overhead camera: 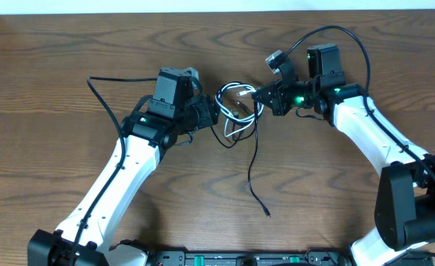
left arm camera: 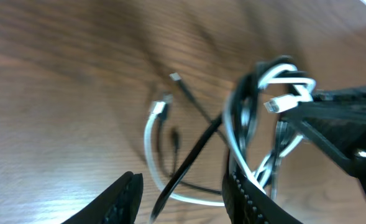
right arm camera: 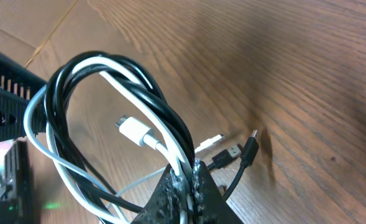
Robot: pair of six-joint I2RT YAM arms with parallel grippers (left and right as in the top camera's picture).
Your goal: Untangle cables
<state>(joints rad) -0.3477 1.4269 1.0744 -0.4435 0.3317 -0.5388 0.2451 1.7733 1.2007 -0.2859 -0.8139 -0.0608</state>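
The cables, one black [overhead camera: 252,164] and one white [overhead camera: 233,130], lie tangled in loops at the table's middle. The black cord's free end trails toward the front [overhead camera: 266,213]. My right gripper [right arm camera: 191,180] is shut on both cords, pinching the black [right arm camera: 68,78] and white [right arm camera: 139,112] loops, which rise above its fingertips. A white plug [right arm camera: 133,130] hangs inside the loop. My left gripper [left arm camera: 181,202] is open just left of the bundle. A black strand [left arm camera: 192,152] runs through the gap between its jaws, touching neither. A white strand [left arm camera: 147,140] curves on the table beyond.
The right gripper's black fingers [left arm camera: 338,118] show in the left wrist view, holding the loops [left arm camera: 257,112]. A black USB plug [right arm camera: 232,152] and another black plug [right arm camera: 250,149] rest on the wood. The left arm's own thick black wire [overhead camera: 106,100] arcs over the table.
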